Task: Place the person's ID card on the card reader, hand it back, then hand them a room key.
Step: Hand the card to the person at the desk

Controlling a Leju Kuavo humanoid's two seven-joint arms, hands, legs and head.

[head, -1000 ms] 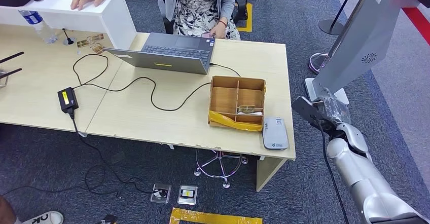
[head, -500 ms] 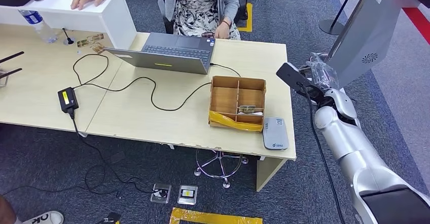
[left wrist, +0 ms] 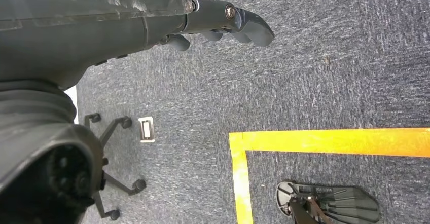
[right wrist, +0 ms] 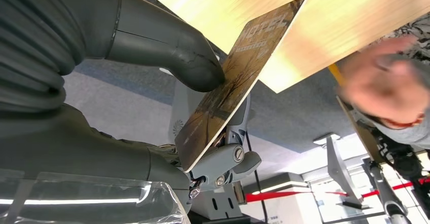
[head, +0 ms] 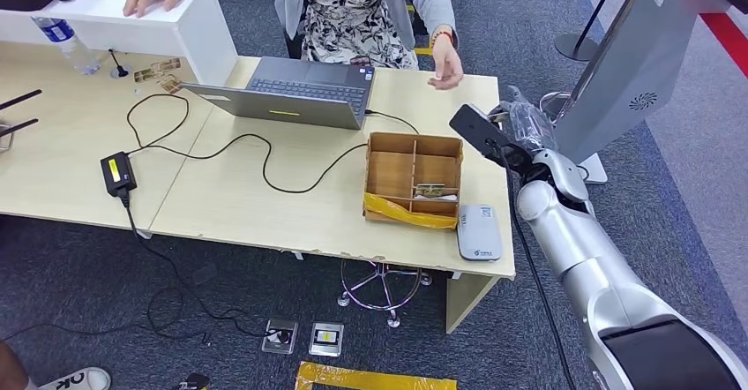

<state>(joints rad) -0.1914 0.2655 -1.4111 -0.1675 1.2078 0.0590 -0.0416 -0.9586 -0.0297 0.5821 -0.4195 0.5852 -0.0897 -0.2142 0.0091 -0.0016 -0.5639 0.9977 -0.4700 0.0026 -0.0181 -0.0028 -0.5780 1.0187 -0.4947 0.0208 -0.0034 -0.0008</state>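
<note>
While the desk point(head: 265, 196) carries the wooden divided box point(head: 413, 181) and, just beside its corner, the grey card reader point(head: 478, 230), the step in hand looks like the last one, handing over a room key, since the card in the robot's grasp reads as a hotel card. The right hand point(head: 520, 138) is raised over the desk's far corner, near the person's hand point(head: 445, 71), which hovers open above the desk edge but is not yet touching the card. Seen from the right wrist, the room key point(right wrist: 238, 77) is pinched flat between the thick thumb and the lighter fingers point(right wrist: 230, 155), most of its length sticking out free. To do this well I would keep that pinch firm and steady, offer the free end toward the waiting palm, and let go only once the person plainly has hold; a tilt or an early release could drop it on the desk. The left hand point(left wrist: 223, 24) hangs by the floor, fingers loosely curled and holding nothing
</note>
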